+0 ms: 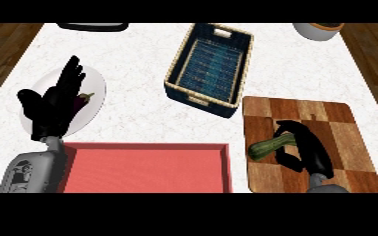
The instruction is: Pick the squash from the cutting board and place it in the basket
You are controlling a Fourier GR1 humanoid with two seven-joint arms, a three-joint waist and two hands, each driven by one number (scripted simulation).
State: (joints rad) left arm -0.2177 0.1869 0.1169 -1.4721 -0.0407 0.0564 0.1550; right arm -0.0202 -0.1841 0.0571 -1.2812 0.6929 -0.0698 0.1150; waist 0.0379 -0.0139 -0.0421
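Right hand (303, 147): fingers curled round squash (267, 147) on cutting board (336, 125). Left hand (55, 102): fingers straight, over plate (94, 92).

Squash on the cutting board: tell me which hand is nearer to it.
Right. The right hand is on the squash, fingers curled round it. The left hand rests open over a plate, far across the counter.
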